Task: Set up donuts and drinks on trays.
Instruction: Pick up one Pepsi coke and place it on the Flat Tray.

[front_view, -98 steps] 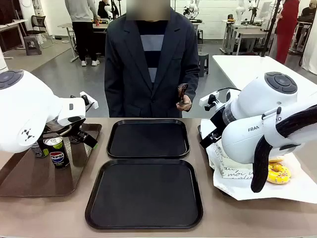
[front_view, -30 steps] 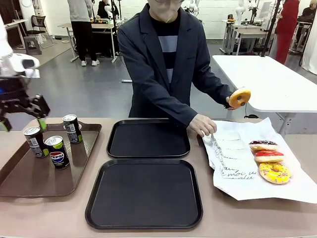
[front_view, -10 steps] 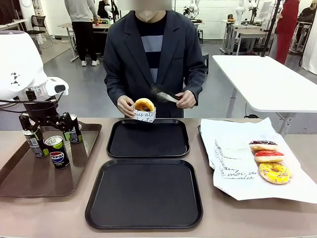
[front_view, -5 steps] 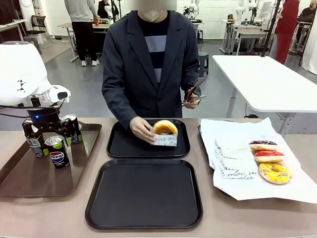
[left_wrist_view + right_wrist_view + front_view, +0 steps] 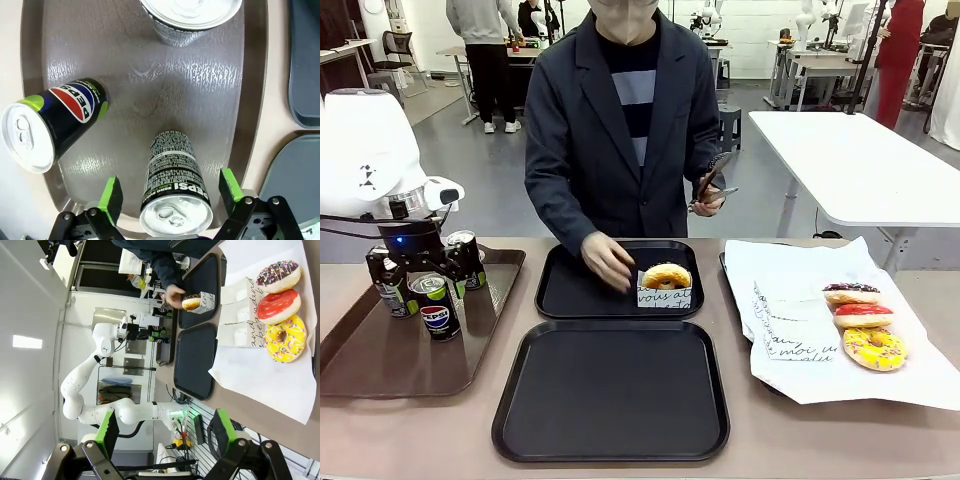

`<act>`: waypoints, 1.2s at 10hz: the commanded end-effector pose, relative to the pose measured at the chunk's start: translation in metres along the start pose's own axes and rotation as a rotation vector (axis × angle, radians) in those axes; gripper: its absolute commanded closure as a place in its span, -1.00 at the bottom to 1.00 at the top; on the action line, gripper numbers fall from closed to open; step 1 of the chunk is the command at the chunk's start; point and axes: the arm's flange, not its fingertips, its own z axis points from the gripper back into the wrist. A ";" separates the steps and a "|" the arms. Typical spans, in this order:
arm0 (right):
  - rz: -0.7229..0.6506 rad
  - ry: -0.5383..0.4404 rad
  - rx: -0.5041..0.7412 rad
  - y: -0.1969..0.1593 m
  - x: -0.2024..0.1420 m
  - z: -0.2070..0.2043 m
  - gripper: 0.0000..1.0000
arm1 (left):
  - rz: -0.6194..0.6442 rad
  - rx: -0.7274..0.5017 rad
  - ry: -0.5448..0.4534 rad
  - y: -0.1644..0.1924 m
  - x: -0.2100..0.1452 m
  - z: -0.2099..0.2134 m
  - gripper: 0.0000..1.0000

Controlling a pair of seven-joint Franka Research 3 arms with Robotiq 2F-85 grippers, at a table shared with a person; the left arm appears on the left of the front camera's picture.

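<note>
The left claw (image 5: 170, 193) is spread wide around an ungripped can (image 5: 172, 172) on the brown tray (image 5: 150, 100). The right claw (image 5: 164, 430) is held open, empty.

A black Pepsi can (image 5: 174, 185) stands upright between the left pincer's (image 5: 170, 192) spread fingers (image 5: 111, 197), two more cans (image 5: 55, 125) just beyond. Well to its right, a sleeved golden donut (image 5: 665, 277) rests on the far black tray (image 5: 580, 295).

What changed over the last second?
Person lowered the sleeved donut onto the far tray and let go. Left hand shifted sideways, open, astride a can on the brown tray. Unchanged: near tray, three donuts on the paper.
</note>
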 end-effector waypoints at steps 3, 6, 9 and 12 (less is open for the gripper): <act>0.016 -0.011 0.022 0.000 0.001 0.001 -1.00 | 0.023 0.014 0.018 -0.007 0.001 -0.004 -1.00; 0.016 -0.011 0.022 0.000 0.001 0.001 -1.00 | 0.022 0.014 0.031 -0.007 0.001 -0.007 -0.49; 0.016 -0.011 0.022 0.000 0.001 0.001 -1.00 | 0.039 0.021 0.055 -0.006 0.001 -0.007 0.11; 0.016 -0.011 0.022 0.000 0.001 0.001 -1.00 | 0.045 0.020 0.059 -0.005 0.001 0.011 0.66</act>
